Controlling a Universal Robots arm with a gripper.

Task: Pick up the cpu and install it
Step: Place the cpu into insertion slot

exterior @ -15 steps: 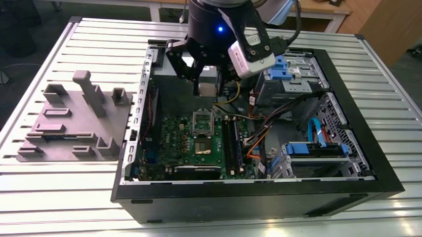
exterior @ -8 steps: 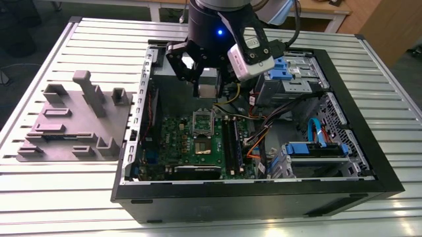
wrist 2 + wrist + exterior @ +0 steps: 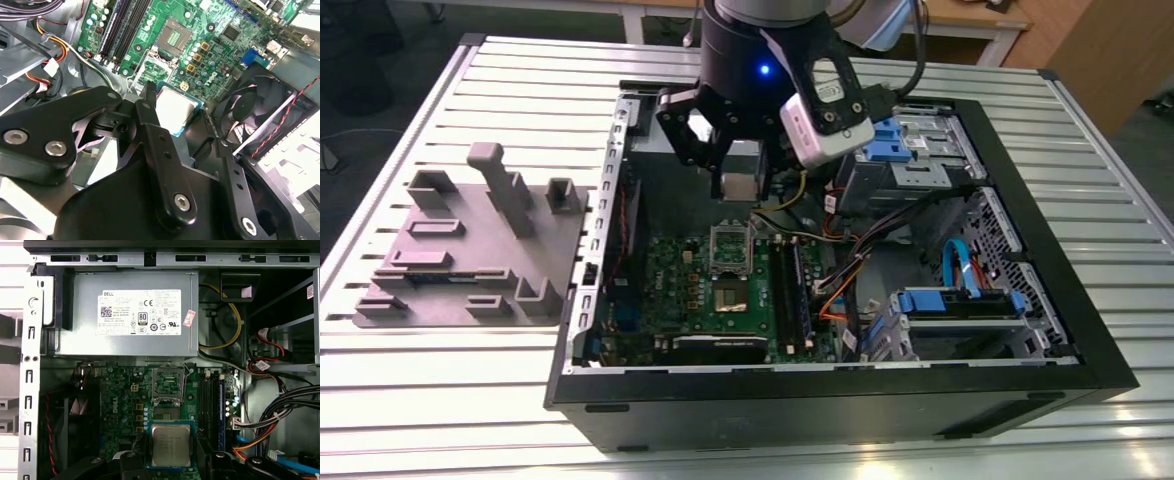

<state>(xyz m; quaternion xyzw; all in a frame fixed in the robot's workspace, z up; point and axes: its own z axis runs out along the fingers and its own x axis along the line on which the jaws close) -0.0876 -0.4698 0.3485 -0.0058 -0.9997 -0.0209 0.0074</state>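
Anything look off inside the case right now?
Nothing stands out. The gripper holds the cpu above the motherboard, its edges square to the empty socket.

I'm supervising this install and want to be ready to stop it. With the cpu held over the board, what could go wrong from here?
The tool grips the cpu by its edges above the motherboard; a slip could drop it onto the open socket and likely damage its contacts. The hinged frame lies between cpu and socket, so a low or tilted approach might catch on it. Loose cables run close beside the tool and could snag.
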